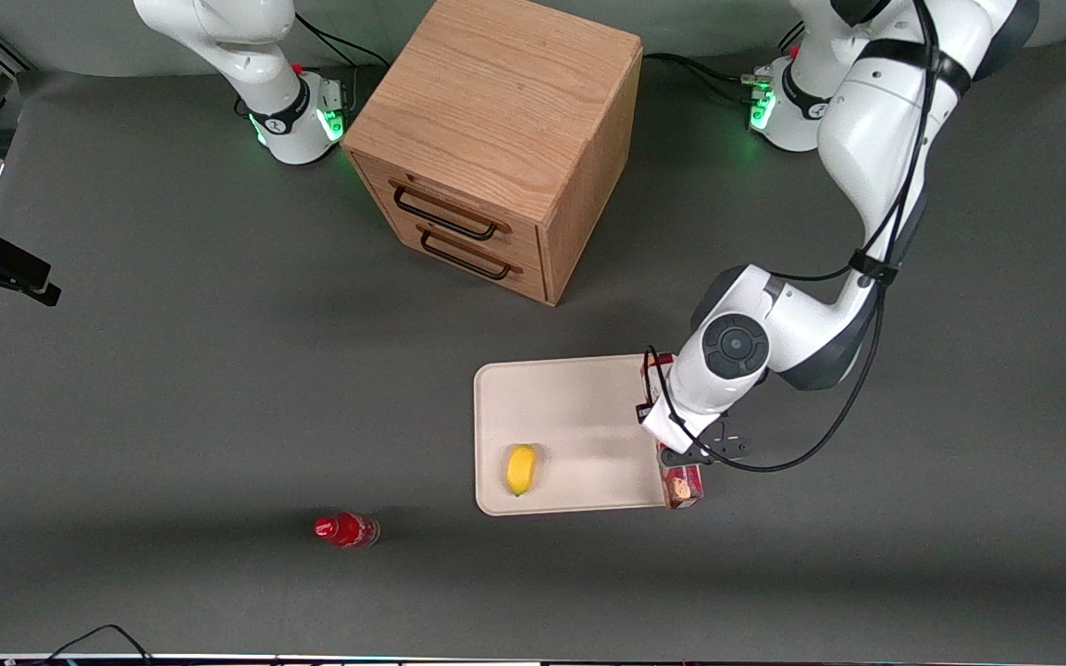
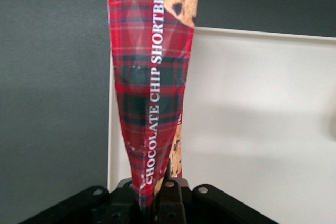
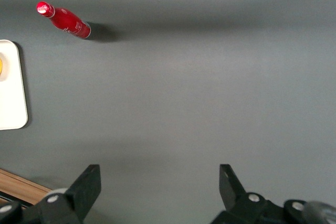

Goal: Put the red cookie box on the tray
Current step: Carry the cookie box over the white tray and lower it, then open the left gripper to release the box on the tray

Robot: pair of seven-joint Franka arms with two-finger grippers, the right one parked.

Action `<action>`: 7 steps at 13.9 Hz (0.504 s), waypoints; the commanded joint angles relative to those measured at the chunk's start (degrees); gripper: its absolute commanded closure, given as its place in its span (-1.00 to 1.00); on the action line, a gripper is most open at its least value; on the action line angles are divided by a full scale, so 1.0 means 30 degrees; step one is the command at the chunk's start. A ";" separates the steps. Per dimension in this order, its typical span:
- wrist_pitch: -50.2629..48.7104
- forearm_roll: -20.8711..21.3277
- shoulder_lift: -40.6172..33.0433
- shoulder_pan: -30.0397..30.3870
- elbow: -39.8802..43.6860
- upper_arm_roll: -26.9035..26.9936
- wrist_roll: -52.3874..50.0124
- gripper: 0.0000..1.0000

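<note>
The red cookie box (image 1: 682, 485), a long dark-red tartan carton with cookie prints, lies along the rim of the cream-white tray (image 1: 570, 407) at the tray's edge toward the working arm's end. My left gripper (image 1: 681, 446) is over the box's middle and hides most of it. In the left wrist view the gripper (image 2: 155, 195) is shut on the box (image 2: 152, 77), which stretches away over the tray's rim (image 2: 111, 129), part over the tray (image 2: 252, 119), part over the table. I cannot tell whether the box is lifted or resting.
A yellow fruit (image 1: 521, 469) lies on the tray near its front edge. A small red bottle (image 1: 345, 530) lies on the table nearer the front camera, toward the parked arm's end. A wooden drawer cabinet (image 1: 496, 139) stands farther back.
</note>
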 commanded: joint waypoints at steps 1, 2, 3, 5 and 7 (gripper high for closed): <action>0.0469 0.0533 0.0793 -0.0219 0.0628 0.0037 -0.0510 1.00; 0.0557 0.0562 0.0970 -0.0219 0.0599 0.0037 -0.0510 1.00; 0.0558 0.0621 0.1116 -0.0219 0.0598 0.0037 -0.0510 1.00; 0.0558 0.0797 0.1176 -0.0219 0.0540 0.0037 -0.0481 1.00; 0.0558 0.0797 0.1264 -0.0219 0.0540 0.0037 -0.0481 -0.02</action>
